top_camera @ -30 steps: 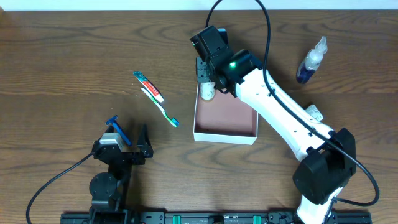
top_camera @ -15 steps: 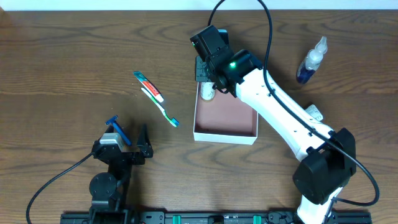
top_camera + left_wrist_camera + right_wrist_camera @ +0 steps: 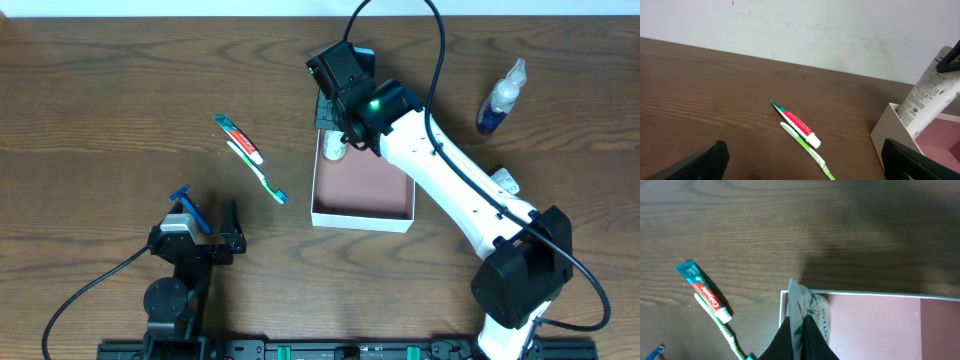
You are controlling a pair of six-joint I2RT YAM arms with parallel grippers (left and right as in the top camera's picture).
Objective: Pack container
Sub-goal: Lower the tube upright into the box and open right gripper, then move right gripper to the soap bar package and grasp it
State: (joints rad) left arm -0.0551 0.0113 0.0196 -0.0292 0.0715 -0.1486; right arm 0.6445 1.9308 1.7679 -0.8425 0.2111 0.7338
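My right gripper (image 3: 334,122) is clenched on a white tube (image 3: 932,95) printed with green leaves, and holds it over the far left corner of the container (image 3: 362,220). My dark fingers pinch the tube near its upper end, seen close up in the right wrist view. The tube leans slightly, and its lower end dips below the container's white wall. I cannot tell whether it touches the pinkish-brown floor. The container sits on the wooden table (image 3: 100,100) at about mid-table, square and open-topped, with nothing else visible in it. A red, white and teal toothpaste tube (image 3: 238,137) lies on the table to the left of the container. A green and white toothbrush (image 3: 258,172) lies just beside the toothpaste tube and nearly parallel to it, its head end nearer the container. Neither of them touches the container. My left gripper (image 3: 200,225) rests well apart from the container, off its near left side, with its jaws spread wide and nothing between them. A small blue razor (image 3: 188,208) lies by that gripper. A clear spray bottle (image 3: 500,97) with dark blue liquid in its base lies to the right of the container and farther back. A small white object (image 3: 505,180), partly hidden by my arm, sits just off the container's right side.
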